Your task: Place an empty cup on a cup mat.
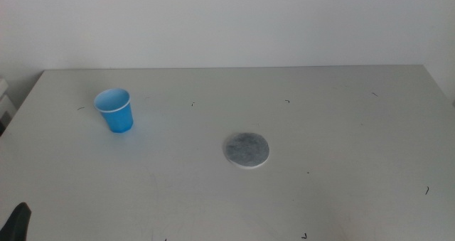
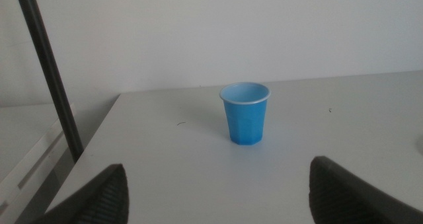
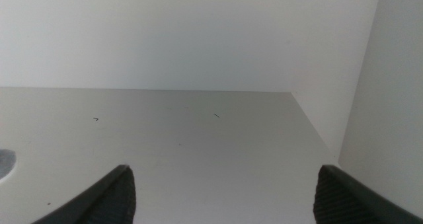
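Two things matter on this table (image 1: 341, 198), and they lie well apart: the cup (image 1: 114, 110) stands upright, mouth up, toward the far left, while the cup mat (image 1: 247, 150) lies flat nearer the middle, bare on top. The cup shows a pale blue inside with nothing visible in it, which suits the task as worded.

The left gripper (image 2: 218, 197) hangs well above the near left corner of the table, its jaws spread wide with nothing between them. In the left wrist view the cup sits straight ahead, framed between the two jaws, so this arm seems lined up for the pick, most likely because the cup is on its side of the table. A dark pole (image 2: 49, 72) rises beside that table edge.

The right gripper (image 3: 221, 197) waits off the near right, jaws also spread and empty; its camera catches only a sliver of the mat at the picture's edge.

Nothing is grasped yet. My reading is that the task is at its very start, with the reach toward the cup as the step in hand.
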You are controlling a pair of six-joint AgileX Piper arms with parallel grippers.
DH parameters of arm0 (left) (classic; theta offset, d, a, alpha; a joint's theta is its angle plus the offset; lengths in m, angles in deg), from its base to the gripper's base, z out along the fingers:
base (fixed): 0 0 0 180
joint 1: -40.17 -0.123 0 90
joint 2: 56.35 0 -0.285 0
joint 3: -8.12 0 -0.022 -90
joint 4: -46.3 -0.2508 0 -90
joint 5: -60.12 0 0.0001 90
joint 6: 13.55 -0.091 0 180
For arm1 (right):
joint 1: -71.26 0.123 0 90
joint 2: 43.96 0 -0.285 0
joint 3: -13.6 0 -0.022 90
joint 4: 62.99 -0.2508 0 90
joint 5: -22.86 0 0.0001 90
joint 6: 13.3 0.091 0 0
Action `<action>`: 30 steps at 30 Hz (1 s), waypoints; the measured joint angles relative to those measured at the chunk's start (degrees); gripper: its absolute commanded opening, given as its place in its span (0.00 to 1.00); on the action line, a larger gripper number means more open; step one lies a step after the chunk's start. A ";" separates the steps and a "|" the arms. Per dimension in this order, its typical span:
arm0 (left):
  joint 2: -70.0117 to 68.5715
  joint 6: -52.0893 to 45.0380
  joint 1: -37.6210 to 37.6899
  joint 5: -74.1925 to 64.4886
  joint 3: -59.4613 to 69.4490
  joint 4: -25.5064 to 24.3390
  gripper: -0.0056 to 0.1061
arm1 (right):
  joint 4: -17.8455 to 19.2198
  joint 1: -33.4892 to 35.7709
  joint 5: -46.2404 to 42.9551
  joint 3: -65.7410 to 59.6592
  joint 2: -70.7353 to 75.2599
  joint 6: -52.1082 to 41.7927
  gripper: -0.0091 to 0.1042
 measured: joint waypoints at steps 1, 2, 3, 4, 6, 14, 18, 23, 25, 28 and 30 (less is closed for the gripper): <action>0.00 0.00 0.00 -0.19 0.00 0.22 0.99 | 0.00 0.00 0.00 0.00 0.00 0.00 0.91; 0.00 0.00 0.00 -0.72 -0.25 0.47 0.99 | 0.00 0.00 0.00 0.00 0.00 0.00 0.91; 0.00 0.06 0.00 -2.06 -1.05 0.60 0.99 | 0.00 0.00 0.00 0.00 0.00 0.00 0.91; 0.29 0.25 0.00 -3.43 -2.35 0.70 0.99 | 0.00 0.00 0.00 0.00 0.00 0.00 0.91; 1.91 0.63 0.00 -5.67 -5.68 0.74 0.99 | 0.00 0.00 0.00 0.00 0.00 0.00 0.91; 15.59 1.32 0.00 -13.14 -23.70 0.84 0.99 | 0.00 0.00 0.00 0.00 0.00 0.00 0.91; 23.70 1.32 0.00 -17.86 -32.97 0.84 0.99 | 0.00 0.00 0.00 0.00 0.00 0.00 0.91; 34.51 1.32 0.00 -24.42 -45.72 0.88 0.99 | 0.00 0.00 0.00 0.00 0.00 0.00 0.91; 39.09 1.32 0.00 -26.89 -51.31 0.88 0.99 | 0.00 0.00 0.00 0.00 0.00 0.00 0.91; 45.39 1.32 0.00 -31.09 -59.22 0.88 0.99 | 0.00 0.00 0.00 0.00 0.00 0.00 0.91; 49.24 1.32 0.00 -33.61 -64.34 0.88 0.99 | 0.00 0.00 0.00 0.00 0.00 0.00 0.91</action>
